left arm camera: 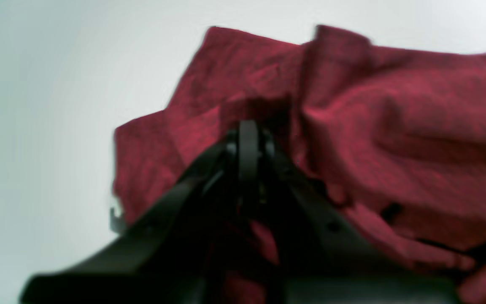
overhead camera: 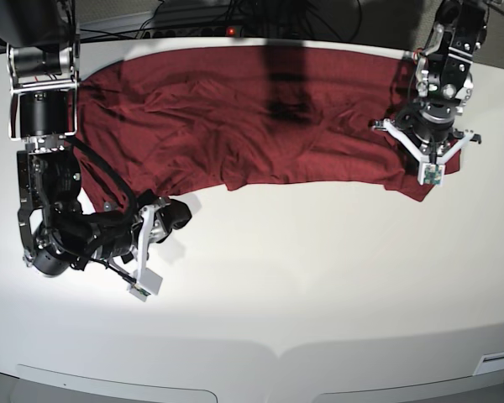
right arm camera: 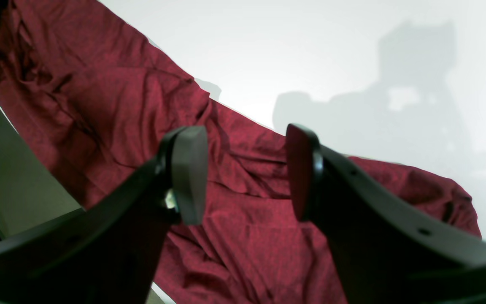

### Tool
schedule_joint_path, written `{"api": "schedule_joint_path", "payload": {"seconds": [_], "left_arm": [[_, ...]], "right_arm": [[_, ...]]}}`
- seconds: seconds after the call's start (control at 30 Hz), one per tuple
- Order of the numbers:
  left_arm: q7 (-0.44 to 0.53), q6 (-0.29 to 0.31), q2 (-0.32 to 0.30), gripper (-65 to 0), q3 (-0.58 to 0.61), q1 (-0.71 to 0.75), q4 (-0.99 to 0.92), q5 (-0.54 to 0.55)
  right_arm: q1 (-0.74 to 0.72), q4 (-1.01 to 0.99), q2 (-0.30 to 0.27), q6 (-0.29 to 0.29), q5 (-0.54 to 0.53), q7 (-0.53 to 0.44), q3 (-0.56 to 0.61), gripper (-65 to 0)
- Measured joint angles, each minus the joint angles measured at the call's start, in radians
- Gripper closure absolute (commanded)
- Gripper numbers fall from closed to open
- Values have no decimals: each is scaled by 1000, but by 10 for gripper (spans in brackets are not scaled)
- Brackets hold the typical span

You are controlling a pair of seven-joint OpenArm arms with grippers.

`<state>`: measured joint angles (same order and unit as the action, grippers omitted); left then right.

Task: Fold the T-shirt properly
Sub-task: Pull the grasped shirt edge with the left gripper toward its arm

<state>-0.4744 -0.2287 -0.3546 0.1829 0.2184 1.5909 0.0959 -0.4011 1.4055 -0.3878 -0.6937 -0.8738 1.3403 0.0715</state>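
The T-shirt (overhead camera: 252, 117) is lying spread and wrinkled along the table's (overhead camera: 319, 285) far edge, no fold yet showing; the left gripper (overhead camera: 428, 159) is shut but empty above its end, the right gripper (right arm camera: 247, 173) is gaping empty

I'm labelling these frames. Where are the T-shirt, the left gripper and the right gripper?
T-shirt (overhead camera: 235, 117): base view, middle of the spread cloth.
left gripper (left arm camera: 248, 126): left wrist view, closed tips above the cloth.
right gripper (right arm camera: 246, 173): right wrist view, gap between open tips.
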Motion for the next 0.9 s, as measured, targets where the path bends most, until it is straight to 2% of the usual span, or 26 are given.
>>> {"api": "schedule_joint_path", "payload": {"seconds": [0.13, 0.23, 0.53, 0.73, 0.9], "left_arm": [[-29, -62, 0, 0, 0, 0, -1, -73], [-46, -112, 0, 0, 0, 0, -1, -81], [-53, -113, 0, -2, 0, 1, -1, -80], [-80, -113, 0, -214, 0, 1, -1, -80], [-106, -111, 0, -228, 0, 0, -1, -75]], "right_arm": [[0, 0, 0, 0, 0, 0, 0, -299], [0, 0, 0, 0, 0, 0, 0, -299], [0, 0, 0, 0, 0, 0, 0, -299], [0, 0, 0, 0, 0, 0, 0, -299], [0, 0, 0, 0, 0, 0, 0, -299]]}}
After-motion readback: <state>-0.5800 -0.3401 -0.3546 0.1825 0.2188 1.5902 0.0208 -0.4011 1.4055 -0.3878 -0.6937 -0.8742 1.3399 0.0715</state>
